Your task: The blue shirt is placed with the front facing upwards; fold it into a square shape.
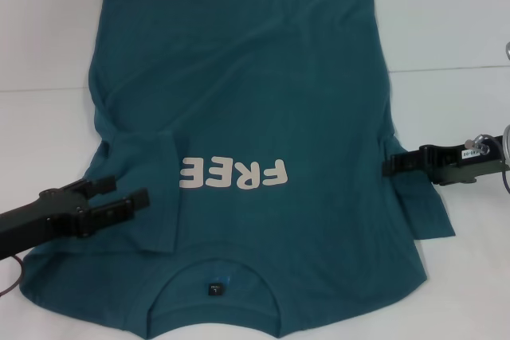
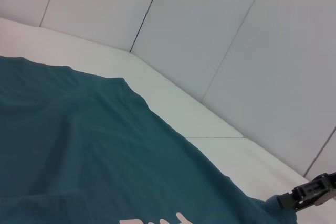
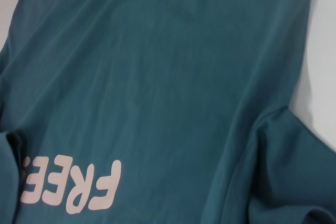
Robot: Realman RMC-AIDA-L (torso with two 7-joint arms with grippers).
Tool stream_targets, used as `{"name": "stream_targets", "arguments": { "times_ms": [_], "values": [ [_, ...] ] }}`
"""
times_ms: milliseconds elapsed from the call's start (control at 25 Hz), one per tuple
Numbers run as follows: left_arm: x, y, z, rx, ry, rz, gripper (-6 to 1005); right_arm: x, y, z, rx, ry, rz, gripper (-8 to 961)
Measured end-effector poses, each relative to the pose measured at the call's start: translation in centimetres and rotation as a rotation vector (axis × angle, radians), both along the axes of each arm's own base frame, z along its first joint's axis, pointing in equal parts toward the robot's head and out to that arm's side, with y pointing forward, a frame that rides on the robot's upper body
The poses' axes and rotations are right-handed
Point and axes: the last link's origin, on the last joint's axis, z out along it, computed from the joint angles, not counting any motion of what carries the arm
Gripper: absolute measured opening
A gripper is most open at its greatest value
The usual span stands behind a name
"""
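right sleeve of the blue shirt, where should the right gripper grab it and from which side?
Judgement: pinch the outer hem of the right sleeve on the blue shirt. It lies flat, splayed outward on the table. Approach from the robot's right, where the right gripper sits at the armpit seam. The left sleeve is already folded inward.

The table [image 1: 446,21] has a plain white top, evenly lit, with soft shadows only. Behind its far edge, the left wrist view shows a pale wall [image 2: 252,51] made of flat panels, with thin dark seams running between them.
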Motion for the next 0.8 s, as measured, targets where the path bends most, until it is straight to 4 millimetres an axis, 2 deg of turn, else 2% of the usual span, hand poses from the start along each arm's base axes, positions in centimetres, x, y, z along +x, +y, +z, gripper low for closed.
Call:
{"name": "stream_targets", "arguments": {
  "times_ms": [80, 280, 800],
  "values": [
    [0.0, 0.0, 0.0, 0.000, 0.000, 0.001, 892, 0.0, 0.1, 0.1, 0.007, -0.002, -0.004, 897],
    [-0.1, -0.1, -0.1, 0.002, 0.002, 0.000, 891, 0.0, 0.3, -0.2, 0.013, -0.002, -0.008, 698],
    [-0.1, 0.0, -0.1, 0.006, 0.005, -0.002, 890, -0.4, 0.8, -1.3, -0.018, -0.075, 0.035, 264]
  ]
}}
